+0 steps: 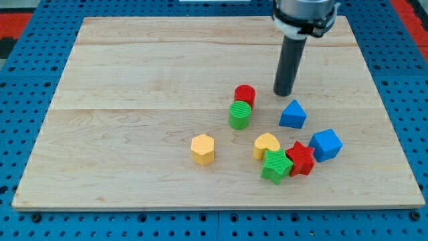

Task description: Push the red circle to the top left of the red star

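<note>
The red circle (245, 94) stands near the board's middle, touching the green circle (240, 114) just below it. The red star (301, 158) lies toward the view's bottom right, pressed between the green star (276, 165) and the blue cube (326, 144). My tip (284, 92) rests on the board to the right of the red circle, a small gap apart, and just above the blue triangle (293, 114). The red circle lies up and to the left of the red star.
A yellow heart (266, 145) sits left of the red star, touching the green star. A yellow hexagon (202, 148) stands alone further left. The wooden board (134, 80) lies on a blue pegboard table.
</note>
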Tool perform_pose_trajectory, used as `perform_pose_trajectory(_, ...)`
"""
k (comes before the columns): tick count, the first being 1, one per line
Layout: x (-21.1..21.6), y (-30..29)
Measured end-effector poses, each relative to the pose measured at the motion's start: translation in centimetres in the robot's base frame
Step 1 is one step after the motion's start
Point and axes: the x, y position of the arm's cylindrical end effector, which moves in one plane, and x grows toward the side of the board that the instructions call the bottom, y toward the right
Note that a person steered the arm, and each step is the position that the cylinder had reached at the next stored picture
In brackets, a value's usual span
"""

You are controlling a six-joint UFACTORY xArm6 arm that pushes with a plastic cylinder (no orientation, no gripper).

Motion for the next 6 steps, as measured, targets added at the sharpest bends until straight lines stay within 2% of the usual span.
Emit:
perform_pose_trajectory(2, -1.1, -0.3)
perform_pose_trajectory(3, -5.8, 0.4)
perform_pose_trajectory(4, -7.8, -6.2)
perform_pose_trajectory(5, 0.9, -9.9)
perform_pose_trajectory(6, 6.4, -4.9)
